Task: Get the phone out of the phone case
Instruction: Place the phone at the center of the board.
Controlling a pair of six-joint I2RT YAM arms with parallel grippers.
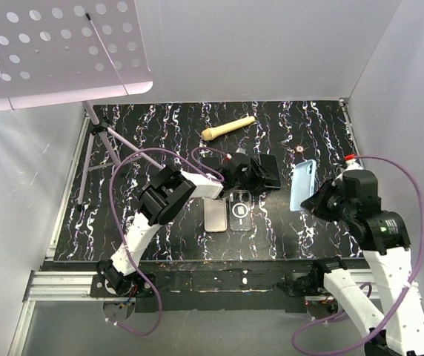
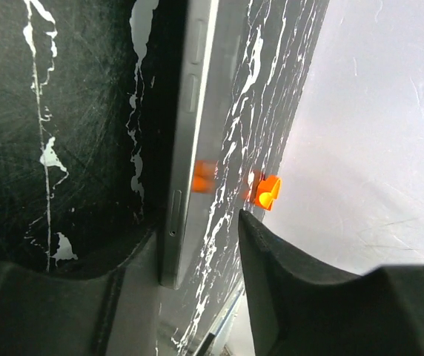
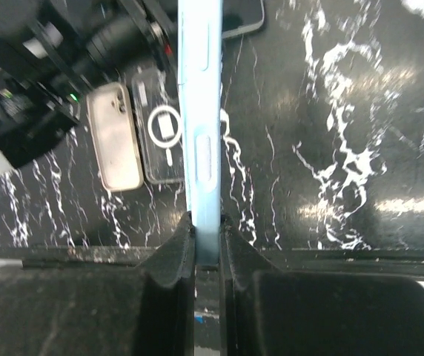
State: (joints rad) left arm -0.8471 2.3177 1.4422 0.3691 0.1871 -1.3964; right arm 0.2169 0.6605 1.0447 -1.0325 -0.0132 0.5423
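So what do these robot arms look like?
The left arm and right arm have white links and black joints. A purple cable loops beside each. The left gripper and right gripper are matte black, with two wedge-shaped fingers.

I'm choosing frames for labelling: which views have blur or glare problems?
Left wrist: the silver phone edge is too close and soft-focused, and the white wall is blown out. Right wrist: the light blue phone case in the right pincer is fairly sharp, but glare patches wash the table. Top external: evenly lit and sharp.
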